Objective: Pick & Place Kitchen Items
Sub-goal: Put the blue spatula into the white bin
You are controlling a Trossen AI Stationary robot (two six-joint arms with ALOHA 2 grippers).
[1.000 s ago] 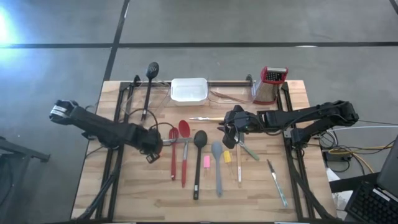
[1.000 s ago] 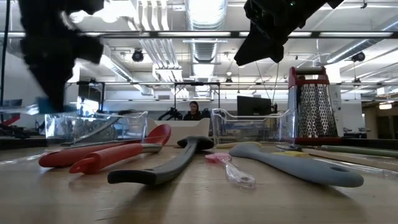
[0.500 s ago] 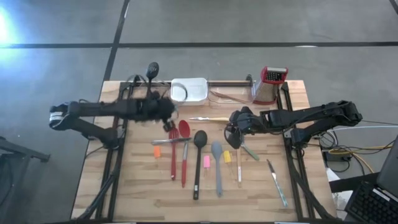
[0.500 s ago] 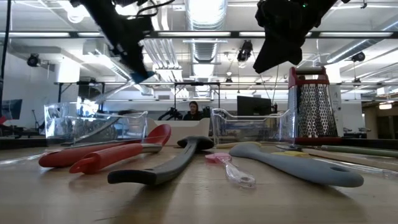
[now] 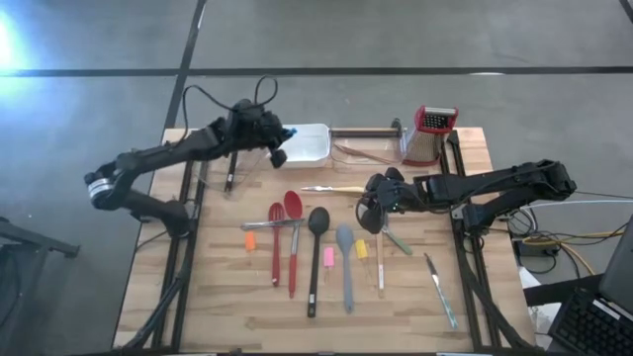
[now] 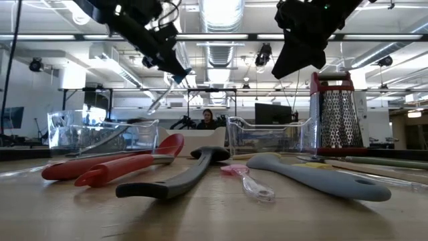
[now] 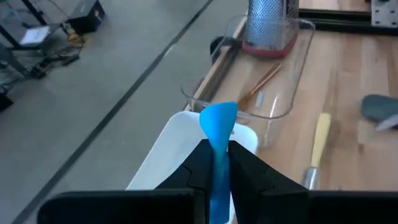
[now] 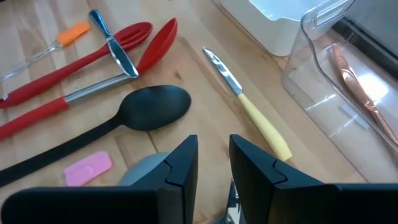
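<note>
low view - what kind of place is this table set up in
Probably an open-plan lab or workshop, not a kitchen: bare ceiling ducts and strip lights run overhead, a person sits at a far desk beside a dark monitor, and the floor is plain concrete.

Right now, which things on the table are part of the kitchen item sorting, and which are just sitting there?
Part of the job:
blue spatula in the left gripper
red spoon
black spoon
grey spatula
yellow-handled knife
pink block

Lying about:
grater
white tray

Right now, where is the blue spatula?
The left gripper holds the blue spatula above the white tray at the table's far edge, high view.
</note>
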